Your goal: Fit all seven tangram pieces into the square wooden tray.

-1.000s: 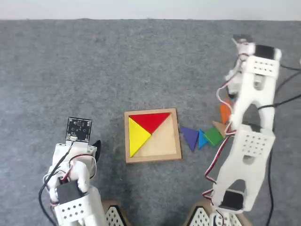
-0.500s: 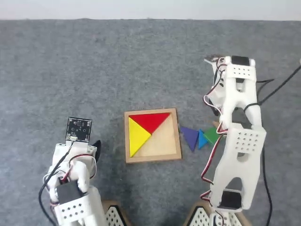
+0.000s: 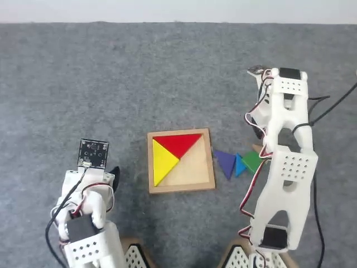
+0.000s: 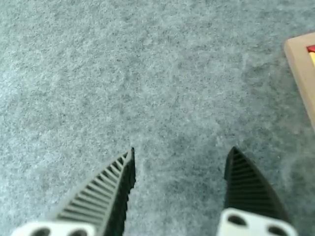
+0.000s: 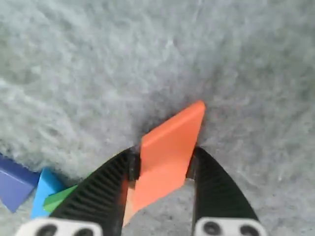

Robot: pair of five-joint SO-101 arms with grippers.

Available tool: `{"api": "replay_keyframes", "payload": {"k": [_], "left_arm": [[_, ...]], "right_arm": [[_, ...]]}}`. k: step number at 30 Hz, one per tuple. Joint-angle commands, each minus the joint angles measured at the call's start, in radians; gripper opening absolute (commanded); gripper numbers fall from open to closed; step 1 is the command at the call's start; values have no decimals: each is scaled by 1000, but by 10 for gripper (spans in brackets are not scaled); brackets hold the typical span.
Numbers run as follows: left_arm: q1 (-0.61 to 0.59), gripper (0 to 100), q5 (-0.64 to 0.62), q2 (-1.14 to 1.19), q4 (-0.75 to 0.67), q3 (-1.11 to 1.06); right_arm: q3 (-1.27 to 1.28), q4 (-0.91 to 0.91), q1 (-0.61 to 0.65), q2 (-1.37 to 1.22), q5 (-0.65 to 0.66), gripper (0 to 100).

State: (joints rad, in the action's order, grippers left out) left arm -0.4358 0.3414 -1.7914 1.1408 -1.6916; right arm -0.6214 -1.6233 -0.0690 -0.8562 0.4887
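Soft, even light covers the grey carpet. Shadows are faint, with one darker patch beneath the orange piece.

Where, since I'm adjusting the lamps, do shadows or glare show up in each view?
High view: soft, even light, no glare, and a faint shadow on the carpet along one edge of the tray. Right wrist view: a dark shadow on the carpet under the orange piece clamped in the right tool. Left wrist view: slight shading beside the tray and under the open left tool.
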Motion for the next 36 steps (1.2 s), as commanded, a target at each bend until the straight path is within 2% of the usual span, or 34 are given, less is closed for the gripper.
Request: {"api": "replay_keyframes", "payload": {"k": [1, 4, 7, 14, 19, 26, 32, 36], "left_arm": [[0, 281, 11, 3, -3, 7], [0, 281, 11, 3, -3, 7], [0, 281, 11, 3, -3, 7], [0, 281, 11, 3, -3, 7], [0, 281, 11, 3, -3, 7], [0, 281, 11, 3, -3, 7], [0, 281, 11, 3, -3, 7], [0, 281, 11, 3, -3, 7]], "right_arm": [[-49, -35, -1, 18, -68, 90], [-150, -111, 28, 71, -118, 89], [-229, -176, 108, 140, -187, 89], [-63, -171, 318, 265, -368, 89], [40, -170, 410, 266, -512, 89], [44, -170, 479, 265, -721, 94], [46, -170, 601, 179, -819, 95], [21, -170, 621, 122, -865, 95]]}}
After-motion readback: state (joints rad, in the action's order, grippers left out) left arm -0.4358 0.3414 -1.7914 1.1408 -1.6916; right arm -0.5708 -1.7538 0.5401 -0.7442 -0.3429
